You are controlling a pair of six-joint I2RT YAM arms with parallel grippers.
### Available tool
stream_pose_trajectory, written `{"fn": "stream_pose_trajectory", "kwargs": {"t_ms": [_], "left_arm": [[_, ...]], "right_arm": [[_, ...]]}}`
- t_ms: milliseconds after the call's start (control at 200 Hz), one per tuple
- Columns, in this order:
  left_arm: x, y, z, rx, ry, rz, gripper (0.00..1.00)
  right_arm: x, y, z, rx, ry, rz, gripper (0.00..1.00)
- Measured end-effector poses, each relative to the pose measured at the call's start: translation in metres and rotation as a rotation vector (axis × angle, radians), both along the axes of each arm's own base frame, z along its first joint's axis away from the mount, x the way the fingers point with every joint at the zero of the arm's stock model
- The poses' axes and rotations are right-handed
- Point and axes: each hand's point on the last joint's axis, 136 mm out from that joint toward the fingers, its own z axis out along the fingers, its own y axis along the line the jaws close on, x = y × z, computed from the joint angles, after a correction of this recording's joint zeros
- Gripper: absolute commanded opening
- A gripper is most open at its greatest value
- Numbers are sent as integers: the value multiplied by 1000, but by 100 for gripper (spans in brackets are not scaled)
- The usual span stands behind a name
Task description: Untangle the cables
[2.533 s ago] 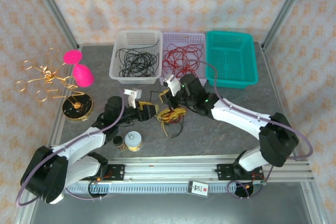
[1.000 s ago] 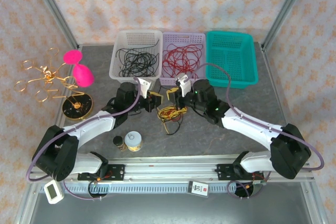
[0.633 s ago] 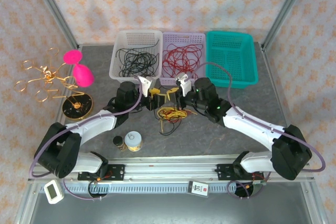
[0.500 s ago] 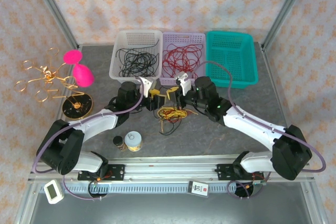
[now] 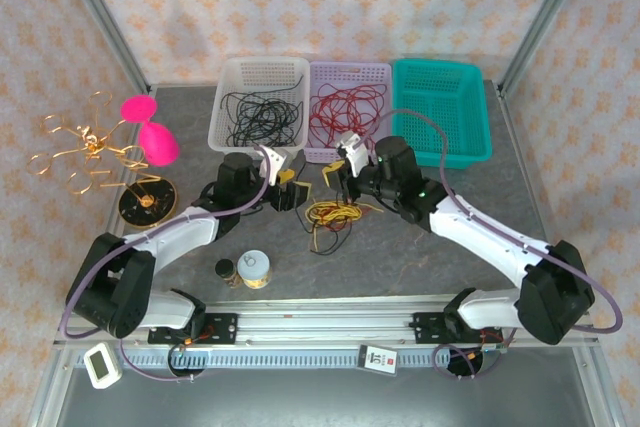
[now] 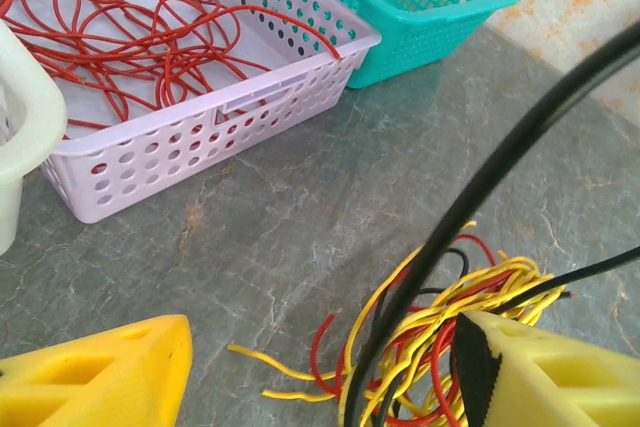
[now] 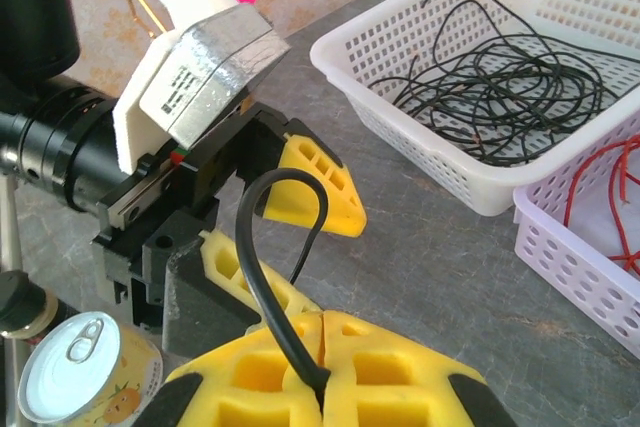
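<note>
cables [image 5: 335, 214] lying left-right, pinched by right claw [image 7: 322, 332]

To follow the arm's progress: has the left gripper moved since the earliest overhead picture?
Yes. The left gripper has moved away from the tin can and toward the white basket.

Nothing can be read. A sticker [image 7: 178, 85] on the silver camera housing [image 7: 228, 32] bears rows of small print, too blurred to read. A white tag [image 5: 378, 358] on the front rail [image 5: 300, 331] carries a red mark, too small to make out.
</note>
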Motion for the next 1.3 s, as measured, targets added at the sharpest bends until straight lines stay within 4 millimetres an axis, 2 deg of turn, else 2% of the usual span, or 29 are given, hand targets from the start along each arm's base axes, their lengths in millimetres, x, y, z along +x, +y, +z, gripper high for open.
{"fn": "stream_pose_trajectory", "kwargs": {"t_ms": [125, 250, 295, 435, 551, 676, 846, 956, 1136, 1226, 1296], "left_arm": [[12, -9, 8, -1, -19, -38, 51], [18, -19, 7, -29, -7, -84, 0], [17, -21, 8, -39, -7, -94, 0], [13, -15, 30, -91, -76, -56, 0], [2, -7, 66, -150, -153, -16, 0], [-11, -11, 104, -200, -216, -25, 0], [-25, -17, 136, -214, -234, -20, 0], [-25, -8, 176, -237, -278, 36, 0], [-30, 0, 264, -322, -384, 69, 0], [-33, 2, 300, -360, -414, 67, 0], [-33, 1, 322, -388, -435, 63, 0]], "right_arm": [[-2, 1, -2, -10, 0, 42, 0], [-4, 3, -6, -17, 2, 63, 0], [-4, 3, -6, -18, 0, 62, 0], [8, 0, -6, 13, -15, -10, 24], [19, -4, -15, 84, -14, -101, 26], [29, -3, -45, 157, 41, -187, 29], [31, 14, -88, 157, 102, -261, 29], [34, 6, -115, 143, 140, -331, 27], [42, -3, -155, 102, 205, -428, 22], [44, -6, -168, 86, 232, -459, 21], [45, -8, -171, 81, 235, -474, 21]]}}
